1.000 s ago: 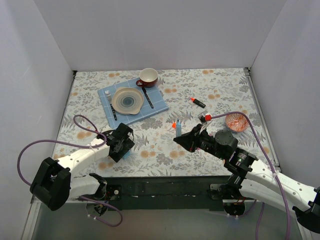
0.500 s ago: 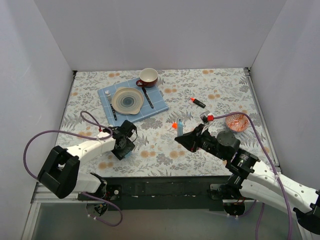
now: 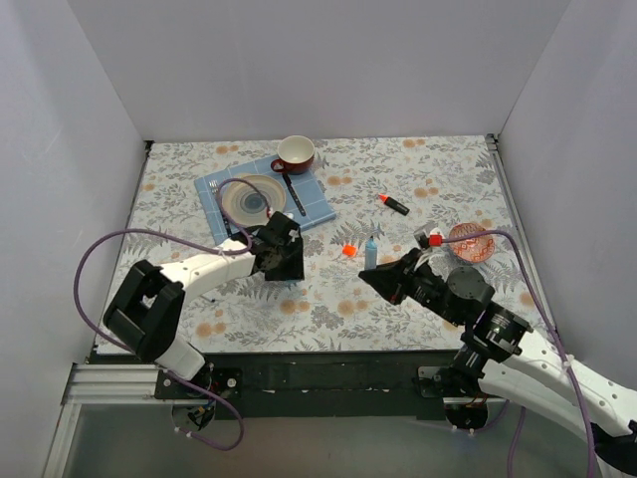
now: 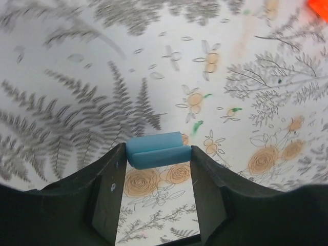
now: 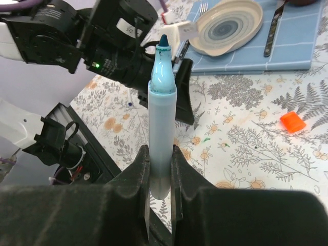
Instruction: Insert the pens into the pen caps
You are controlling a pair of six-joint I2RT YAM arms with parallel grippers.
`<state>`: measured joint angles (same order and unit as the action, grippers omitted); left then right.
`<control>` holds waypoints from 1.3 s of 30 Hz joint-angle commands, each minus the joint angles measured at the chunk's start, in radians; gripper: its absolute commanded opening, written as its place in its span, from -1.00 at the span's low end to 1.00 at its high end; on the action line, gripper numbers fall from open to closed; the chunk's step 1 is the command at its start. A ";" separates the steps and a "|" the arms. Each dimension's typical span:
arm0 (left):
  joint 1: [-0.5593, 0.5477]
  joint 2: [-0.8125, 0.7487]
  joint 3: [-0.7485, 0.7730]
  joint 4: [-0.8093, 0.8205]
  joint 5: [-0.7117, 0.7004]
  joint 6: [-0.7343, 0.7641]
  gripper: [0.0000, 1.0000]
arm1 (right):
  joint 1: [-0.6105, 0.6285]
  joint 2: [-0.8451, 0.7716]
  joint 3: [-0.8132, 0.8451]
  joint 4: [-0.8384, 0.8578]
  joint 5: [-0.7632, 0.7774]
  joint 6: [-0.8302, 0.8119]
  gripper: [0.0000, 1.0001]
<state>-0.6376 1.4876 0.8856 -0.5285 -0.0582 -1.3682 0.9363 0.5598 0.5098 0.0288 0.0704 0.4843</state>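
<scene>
The left gripper (image 3: 282, 254) has swung from lower left to centre frame, just below the checked placemat (image 3: 315, 207), its fingers clamped on the stubby, smooth blue cap (image 4: 158, 150). The right gripper (image 5: 160, 169) has edged rightward, pinching the chunky marker (image 5: 162, 97) upright, tip up. On the floral cloth (image 3: 438, 169), an orange cap (image 3: 348, 250) lies between the grippers, and the highlighter (image 3: 394, 204) lies further up and right.
</scene>
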 commanded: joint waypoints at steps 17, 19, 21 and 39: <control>-0.275 0.289 0.144 -0.128 -0.170 0.808 -0.51 | -0.001 -0.158 0.073 -0.090 0.129 -0.047 -0.97; -0.275 0.293 0.160 -0.139 -0.173 0.795 0.20 | 0.001 -0.167 0.059 -0.081 0.141 -0.041 -0.97; -0.275 0.290 0.168 -0.140 -0.176 0.790 0.34 | -0.001 -0.170 0.056 -0.069 0.146 -0.041 -0.97; -0.060 0.134 0.408 -0.202 -0.181 0.293 0.73 | 0.001 -0.150 0.061 -0.069 0.154 -0.044 -0.97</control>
<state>-0.7238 1.7172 1.2831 -0.7200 -0.2764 -0.9199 0.9363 0.4084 0.5362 -0.0742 0.2077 0.4519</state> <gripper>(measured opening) 0.780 0.187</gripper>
